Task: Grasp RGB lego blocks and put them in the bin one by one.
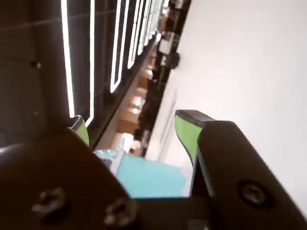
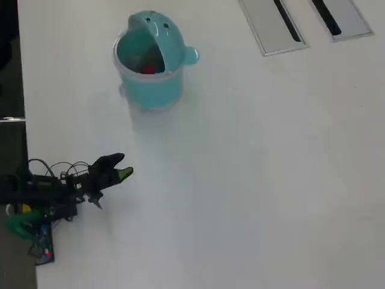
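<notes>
One red block is all I can make out inside the bin, which stands on the white tabletop toward the far left in the overhead view, its domed lid tipped back and its mouth open; no other block shows on either camera. My gripper hangs low at the near left, well apart from the bin, arm folded back toward the table edge. On the wrist view the gripper points up and away, and I see its green-tipped fingers spread apart with nothing between them, a teal patch of the bin showing low in the gap. Two grey slotted panels lie at the far right
</notes>
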Controlling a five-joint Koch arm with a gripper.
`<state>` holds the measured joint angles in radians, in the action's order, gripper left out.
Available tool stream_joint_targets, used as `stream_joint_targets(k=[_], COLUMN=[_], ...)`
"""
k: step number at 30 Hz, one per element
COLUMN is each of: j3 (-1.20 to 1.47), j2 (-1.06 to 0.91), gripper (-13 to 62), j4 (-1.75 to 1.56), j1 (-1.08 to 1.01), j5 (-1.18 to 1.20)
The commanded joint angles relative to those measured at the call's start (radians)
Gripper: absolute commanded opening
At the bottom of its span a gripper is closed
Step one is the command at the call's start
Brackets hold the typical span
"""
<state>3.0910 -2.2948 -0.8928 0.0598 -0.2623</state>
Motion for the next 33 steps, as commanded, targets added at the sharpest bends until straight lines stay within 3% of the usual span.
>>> stream_joint_targets(k=[1, 21, 33], j3=[0.080, 0.080, 0.080], j2=[-0.064, -0.061, -0.057], gripper=[34.1, 35.6, 35.5], j4=[-0.183, 0.431, 0.617], j1=[-0.009, -0.026, -0.021], j5=[0.017, 0.100, 0.112])
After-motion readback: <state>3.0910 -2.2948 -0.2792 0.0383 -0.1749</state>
